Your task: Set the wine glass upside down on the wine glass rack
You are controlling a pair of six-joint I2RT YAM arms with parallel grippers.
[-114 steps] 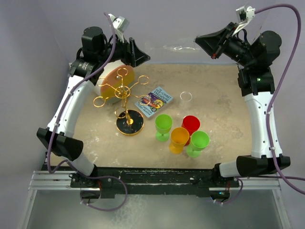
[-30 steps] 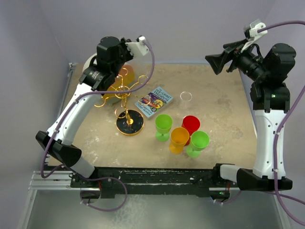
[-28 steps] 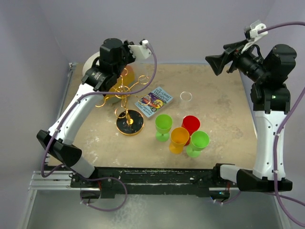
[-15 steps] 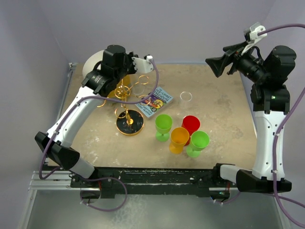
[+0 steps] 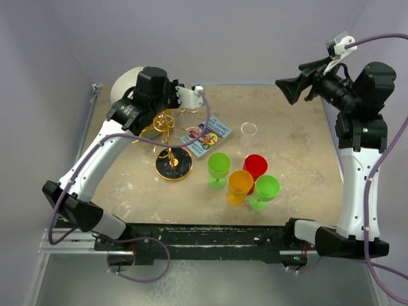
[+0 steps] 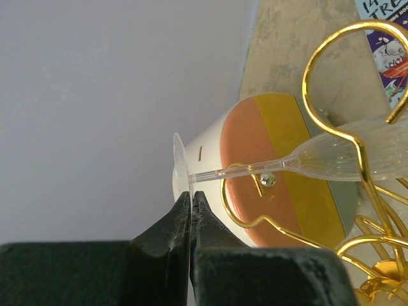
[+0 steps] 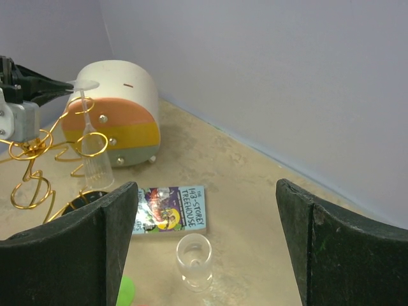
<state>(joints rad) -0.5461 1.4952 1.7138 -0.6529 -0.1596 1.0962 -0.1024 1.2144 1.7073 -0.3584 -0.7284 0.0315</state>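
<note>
The left hand (image 6: 191,194) has its two black fingers pressed together on the thin edge of the wine glass's round foot, so the foot stands edge-on right at the fingertips. From there the clear stem runs straight away from the hand, and the bowl of the wine glass (image 6: 331,155) lies at the far end, farthest from the grip.

In the right wrist view the glass (image 7: 95,167) hangs inverted, with the foot on top at the left fingertips and the bowl mouth-down below, in among the upper curled arms of the wine glass rack (image 5: 173,164). A gold ring-ended arm crosses the bowl just past the stem. I cannot tell whether the glass bears on that wire or only passes beside it.

The rack stands on its round black base at the left of the tabletop (image 5: 299,159), with the big white cylinder (image 7: 121,95) just behind it.

The right hand (image 7: 204,188) is held high at the far right, well apart from the rack, with its fingers spread wide and nothing between them. Beneath it lie a book (image 5: 206,134) and a second clear glass (image 5: 248,129) standing upright. Four coloured goblets (image 5: 240,185) cluster nearer the arm bases
</note>
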